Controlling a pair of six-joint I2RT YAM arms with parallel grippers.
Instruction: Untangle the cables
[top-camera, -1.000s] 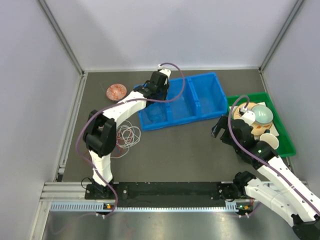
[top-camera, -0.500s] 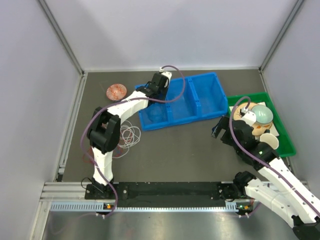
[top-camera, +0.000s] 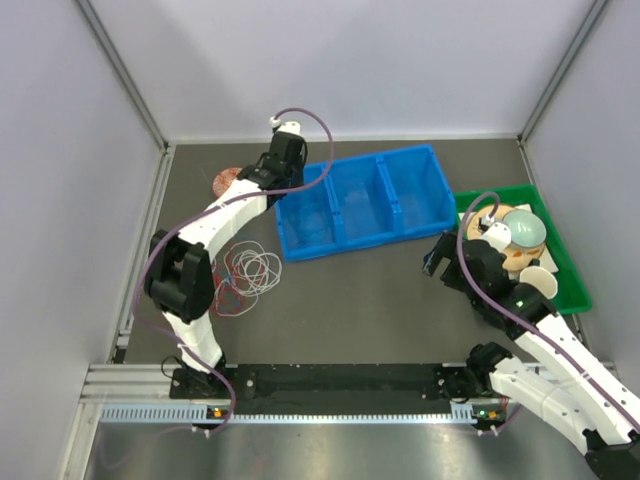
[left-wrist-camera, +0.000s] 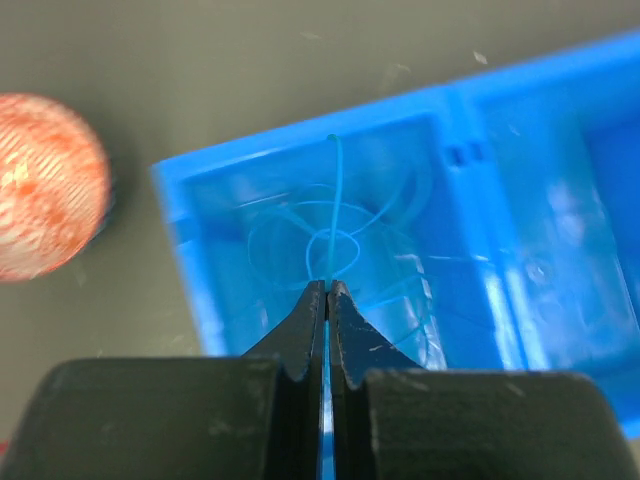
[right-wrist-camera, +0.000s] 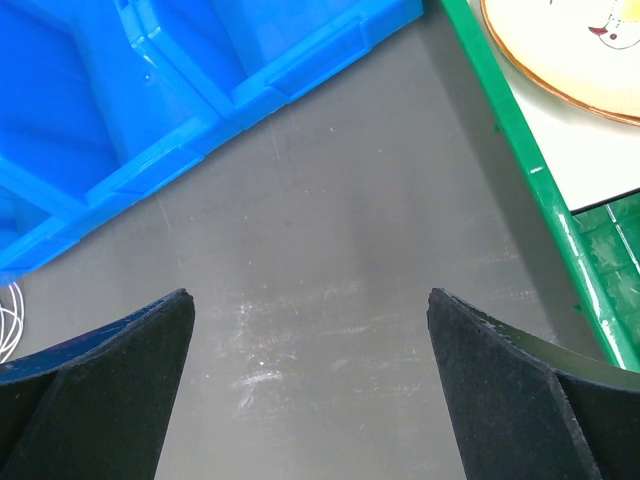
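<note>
The left gripper (left-wrist-camera: 327, 292) hangs over the left end compartment of a blue plastic bin with three compartments (top-camera: 398, 208), near the far side of the dark grey table (right-wrist-camera: 330, 260). Its two black fingers are pressed together, with a thin blue cable (left-wrist-camera: 337, 190) pinched between the tips. In the left wrist view, one strand of this cable runs from the fingertips toward the far wall of the compartment. The rest lies in loose loops on the compartment floor, where it is hard to pick out against the blue plastic. Just outside the bin's left end, a round orange-and-white speckled disc (left-wrist-camera: 45, 185) lies on the table; the overhead view shows it partly hidden behind the left arm. The loose red and white cable loops (top-camera: 250, 272) lie in a tangle on the table near the left arm's elbow, right beside the bin. The white loops are on the side nearer the bin, and the red ones are closer to the arm. The right gripper (right-wrist-camera: 308, 300) hovers above bare table between the bin and a green plastic tray (right-wrist-camera: 530, 170), with its fingers spread wide and holding nothing. A cream plate with an orange rim (right-wrist-camera: 560, 50) rests in the tray.
</note>
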